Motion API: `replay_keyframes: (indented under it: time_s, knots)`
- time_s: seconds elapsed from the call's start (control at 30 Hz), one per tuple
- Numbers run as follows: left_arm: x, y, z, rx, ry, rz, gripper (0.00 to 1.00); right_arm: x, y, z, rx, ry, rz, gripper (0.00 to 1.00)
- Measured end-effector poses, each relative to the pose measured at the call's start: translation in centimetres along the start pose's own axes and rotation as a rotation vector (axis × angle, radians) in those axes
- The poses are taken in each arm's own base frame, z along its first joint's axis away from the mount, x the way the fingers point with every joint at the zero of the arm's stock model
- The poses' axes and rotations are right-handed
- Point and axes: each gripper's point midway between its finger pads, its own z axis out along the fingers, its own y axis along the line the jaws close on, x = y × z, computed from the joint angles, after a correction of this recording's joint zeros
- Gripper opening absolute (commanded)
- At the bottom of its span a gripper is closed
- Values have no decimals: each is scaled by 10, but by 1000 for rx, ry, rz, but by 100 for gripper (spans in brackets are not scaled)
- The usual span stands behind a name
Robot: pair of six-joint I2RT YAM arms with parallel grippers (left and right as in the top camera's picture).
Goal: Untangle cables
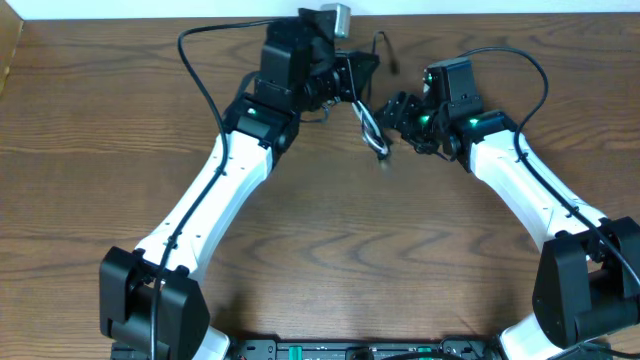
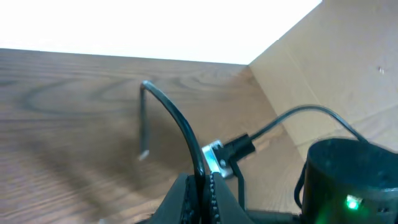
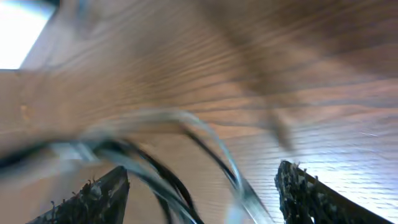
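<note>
Looking toward the far middle of the brown wood-grain table (image 1: 320, 250), we found the thin black and white cables (image 1: 372, 132) gathered in a short bunch between the two arms. The bunch trailed from the left gripper (image 1: 352, 88) toward the near side. We could not tell whether its lower end touched the wood.

In the left wrist view the left gripper (image 2: 200, 196) had its jaws pressed fully together on a black strand (image 2: 174, 118). That strand arched up out of the fingers and bent down to a loose end over the table. A silver-collared plug (image 2: 214, 155) sat just beside the fingertips.

The right gripper (image 1: 398, 112) stood just to the right of the bunch. Its own view was badly blurred, yet the right gripper (image 3: 202, 171) clearly had its jaws spread wide. Pale and dark strands ran through the gap, and we saw nothing clamped.

We judged the step to be the separating pull, with one arm anchoring and the other about to take hold. The next move called for the right jaws to close on a single strand, not several, somewhat below the left's hold. The right arm would then draw it off to the right while the left held firm. With so much blur, we thought picking the strand was the delicate part.
</note>
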Motion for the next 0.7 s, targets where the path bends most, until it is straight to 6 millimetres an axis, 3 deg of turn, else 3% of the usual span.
replay_keyframes:
  time_s: [0.2, 0.43, 0.7]
  knots:
    - [-3, 16, -6, -36, 1, -29, 7, -1, -6, 0, 29, -8, -50, 73]
    - [22, 29, -8, -92, 98, -90, 7, 2, -11, 0, 51, 6, -138, 72]
    - [42, 38, -11, -136, 172, -135, 8, 2, -34, -5, 118, 36, -196, 75]
